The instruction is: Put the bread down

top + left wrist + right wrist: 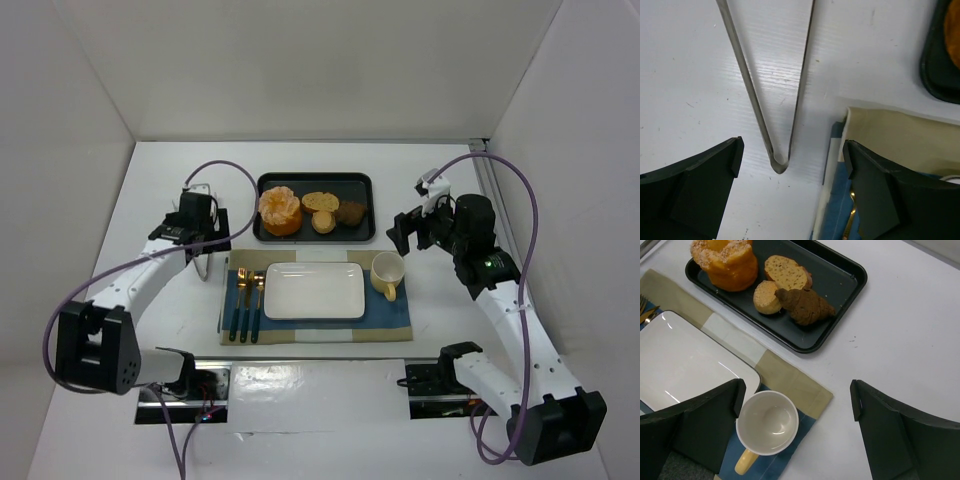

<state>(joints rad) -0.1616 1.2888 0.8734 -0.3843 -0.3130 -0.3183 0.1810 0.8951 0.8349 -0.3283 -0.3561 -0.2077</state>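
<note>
The bread (280, 211) (726, 262), a big orange-golden bun with a ridged top, sits at the left end of the black tray (345, 187) (835, 280). My left gripper (199, 226) (792, 160) hangs open left of the tray, low over the white table. The closed end of a pair of metal tongs (780, 165) (204, 263) lies between its fingers, untouched. My right gripper (413, 232) (797, 395) is open and holds nothing, above the table right of the tray and beside the cup (387, 272) (767, 422).
A white rectangular plate (314, 290) (685, 365) lies on a blue and beige placemat (315, 328), with cutlery (245, 300) to its left. Two small tan slices (787, 271) (765, 297) and a dark brown piece (805, 305) share the tray.
</note>
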